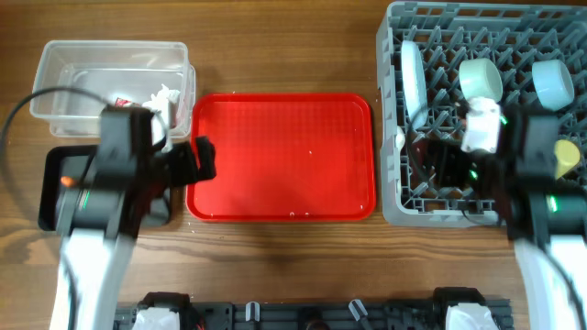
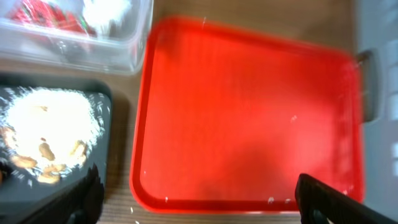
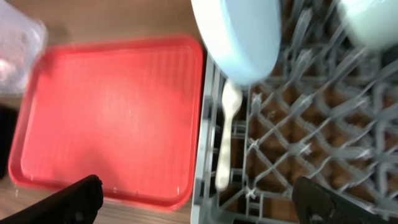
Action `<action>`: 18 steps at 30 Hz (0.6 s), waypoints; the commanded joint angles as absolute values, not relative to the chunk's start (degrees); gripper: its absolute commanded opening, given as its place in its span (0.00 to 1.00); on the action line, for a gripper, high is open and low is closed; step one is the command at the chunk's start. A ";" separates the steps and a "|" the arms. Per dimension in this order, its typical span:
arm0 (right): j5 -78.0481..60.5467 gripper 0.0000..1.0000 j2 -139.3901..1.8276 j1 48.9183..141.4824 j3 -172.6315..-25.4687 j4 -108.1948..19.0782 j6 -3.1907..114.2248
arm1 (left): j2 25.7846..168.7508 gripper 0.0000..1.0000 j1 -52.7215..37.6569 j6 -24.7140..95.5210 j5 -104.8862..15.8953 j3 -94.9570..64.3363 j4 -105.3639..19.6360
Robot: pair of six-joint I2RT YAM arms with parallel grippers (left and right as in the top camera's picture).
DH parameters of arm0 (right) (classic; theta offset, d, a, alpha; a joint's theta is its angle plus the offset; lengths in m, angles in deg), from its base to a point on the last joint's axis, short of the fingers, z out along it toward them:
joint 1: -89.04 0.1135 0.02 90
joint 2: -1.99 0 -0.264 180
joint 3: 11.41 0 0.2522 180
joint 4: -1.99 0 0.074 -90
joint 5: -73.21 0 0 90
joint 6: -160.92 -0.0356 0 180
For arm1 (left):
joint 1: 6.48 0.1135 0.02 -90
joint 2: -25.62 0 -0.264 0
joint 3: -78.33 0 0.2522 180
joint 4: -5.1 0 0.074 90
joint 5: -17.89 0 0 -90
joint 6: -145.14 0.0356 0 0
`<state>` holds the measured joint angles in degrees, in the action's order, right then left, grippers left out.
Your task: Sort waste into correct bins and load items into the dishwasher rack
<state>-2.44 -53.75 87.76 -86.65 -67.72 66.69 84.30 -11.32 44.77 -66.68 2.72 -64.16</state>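
The clear tub (image 1: 115, 78) holds the red wrapper (image 2: 46, 14) and white tissue (image 2: 106, 9). The black tray (image 2: 106, 124) holds pale rice crumbs (image 2: 50, 115) and brown scraps (image 2: 43, 152); a small orange piece (image 1: 66, 181) shows in it from overhead. The grey rack (image 1: 486, 206) holds the blue plate (image 3: 239, 34) on edge, the white spoon (image 3: 227, 137), a pale green bowl (image 1: 481, 80), a blue bowl (image 1: 553, 82) and a yellow cup (image 1: 569, 158). My left gripper (image 2: 199, 208) is open and empty over the red tray's left edge. My right gripper (image 3: 205, 202) is open and empty over the rack's left edge.
The flat red serving tray (image 1: 282, 156) lies between the bins and the rack, with only a few pale specks on it. My left arm covers part of the black tray in the overhead view. The rack's wall stands close to the red tray's right edge.
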 commanded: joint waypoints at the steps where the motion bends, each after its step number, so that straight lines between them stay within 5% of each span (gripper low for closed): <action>1: -5.61 1.00 -41.30 87.89 -80.53 -63.78 66.36 | 66.81 1.00 -11.24 44.42 -68.34 11.38 -61.37; 7: -5.59 1.00 -27.70 87.89 -75.28 -60.61 66.23 | 46.35 1.00 -11.24 44.42 -68.76 17.85 -59.57; 18: -5.59 1.00 -28.84 87.89 -75.28 -62.38 66.25 | 43.77 1.00 -11.24 44.42 -68.73 17.85 -66.63</action>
